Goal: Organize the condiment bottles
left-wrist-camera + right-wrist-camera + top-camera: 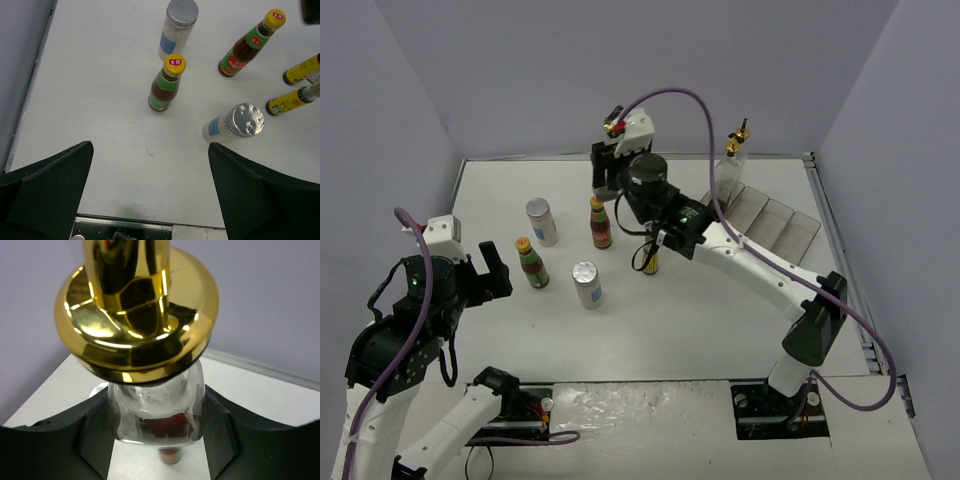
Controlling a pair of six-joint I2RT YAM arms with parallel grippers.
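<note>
Condiment bottles: one glass bottle [155, 412] w/ gold spout [137, 310] is in the right gripper [157, 437]. The fingers [92, 432] are clenched on the clear neck just under the spout collar, one each side, glass touching both. The bottle sits centred in the grip and reads upright. Top view puts it over the far middle of the table [700, 325]. I judge it lifted, but the base is hidden, so not confirmed.

Step in hand (my judgement): carry it to the rack [775, 215] at far right. A second glass bottle [730, 170] stands at the rack's left end.

Recommendations:
- Grip is high on smooth glass w/ the weight hanging below, so I move slowly and keep the wrist level. No sudden turns.
- Approach high enough to clear the second bottle's spout, and aim for the compartment beside it.
- Lower straight down. Let go only once the base is seated, then withdraw vertically past the collar.

Left gripper [150, 185]: fingers spread wide, holding nothing, at near left of the table. Ahead of it stand a red sauce bottle [166, 85] and a shaker [235, 127], near but touching neither finger. More bottles stand further off.
</note>
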